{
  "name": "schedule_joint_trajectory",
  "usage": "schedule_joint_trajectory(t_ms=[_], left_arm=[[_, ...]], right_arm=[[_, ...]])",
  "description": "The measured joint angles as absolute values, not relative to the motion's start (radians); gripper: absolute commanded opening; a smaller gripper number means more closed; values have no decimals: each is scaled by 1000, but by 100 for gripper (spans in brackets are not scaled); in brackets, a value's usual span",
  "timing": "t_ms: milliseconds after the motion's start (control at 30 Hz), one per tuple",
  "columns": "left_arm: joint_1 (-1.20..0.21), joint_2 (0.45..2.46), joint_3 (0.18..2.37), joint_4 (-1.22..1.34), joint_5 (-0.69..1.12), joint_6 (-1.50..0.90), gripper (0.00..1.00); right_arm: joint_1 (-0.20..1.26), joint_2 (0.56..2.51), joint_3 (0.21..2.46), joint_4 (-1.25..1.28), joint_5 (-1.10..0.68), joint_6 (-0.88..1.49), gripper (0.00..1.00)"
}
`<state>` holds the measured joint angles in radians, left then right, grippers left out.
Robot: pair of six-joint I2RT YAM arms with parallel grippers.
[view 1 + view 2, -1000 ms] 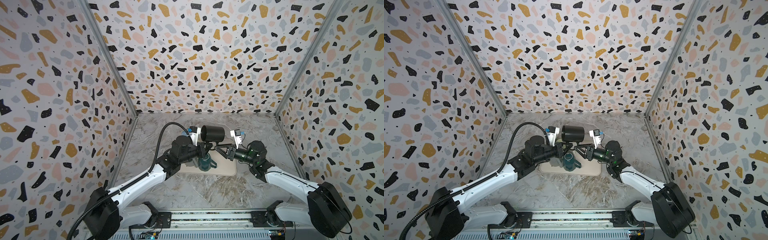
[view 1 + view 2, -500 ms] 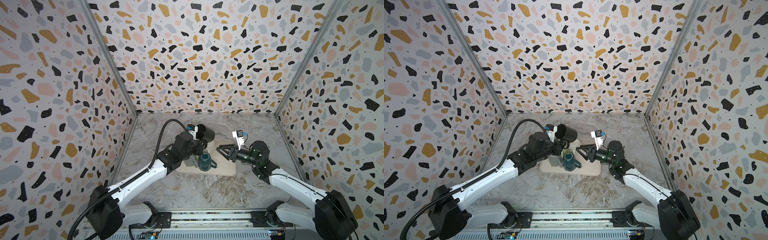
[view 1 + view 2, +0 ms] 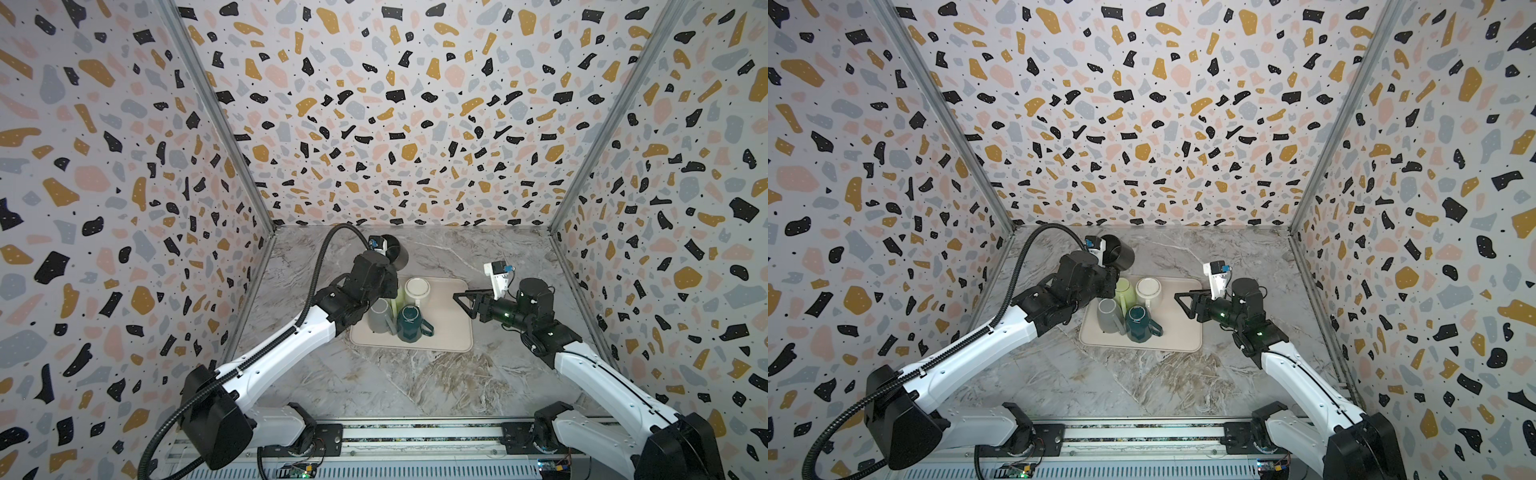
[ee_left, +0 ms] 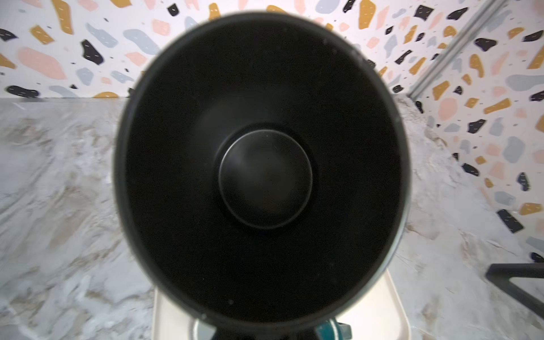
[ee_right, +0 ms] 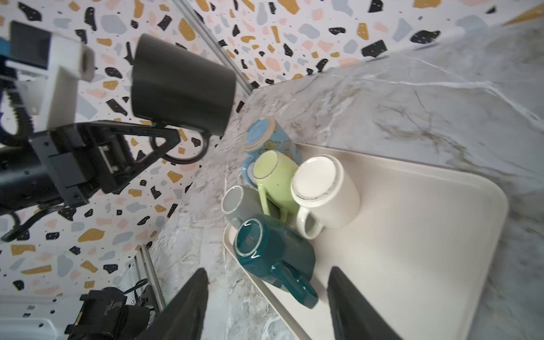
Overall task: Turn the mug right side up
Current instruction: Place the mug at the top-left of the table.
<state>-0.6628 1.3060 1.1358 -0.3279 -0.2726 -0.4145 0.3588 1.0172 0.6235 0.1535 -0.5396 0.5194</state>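
Within enclosure (image 3: 374,124): 6 mugs (image 5: 321,188), 1 tray (image 5: 412,235)

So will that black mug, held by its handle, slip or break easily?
Probably rigid and breakable: the black mug looks ceramic. Pinched only at its handle by the left gripper, it may swivel. Laid sideways, it would likely roll.

Black mug (image 3: 397,257), tilted, in midair

I see both arms in glossy white shells with black joints: left arm (image 3: 284,353), right arm (image 3: 602,377). A ribbed black cable (image 3: 318,266) runs along the left one. Each wrist carries a white camera block (image 3: 496,276) with a blue tab. The right pincer (image 3: 464,305) is black, its fingers triangular frames; a green light (image 3: 505,313) glows behind it.
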Motion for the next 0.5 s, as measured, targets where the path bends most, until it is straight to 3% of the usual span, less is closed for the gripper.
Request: schedule_joint_trajectory(t_ms=[233,500], left_arm=[[-589,1311,1147,-375,-305,-403,0],[-491,1333,1147,-408,-312,-404,0]], right_arm=[[319,954,599,61,-501,471,79],[316,936,538,37,-485,439,81]])
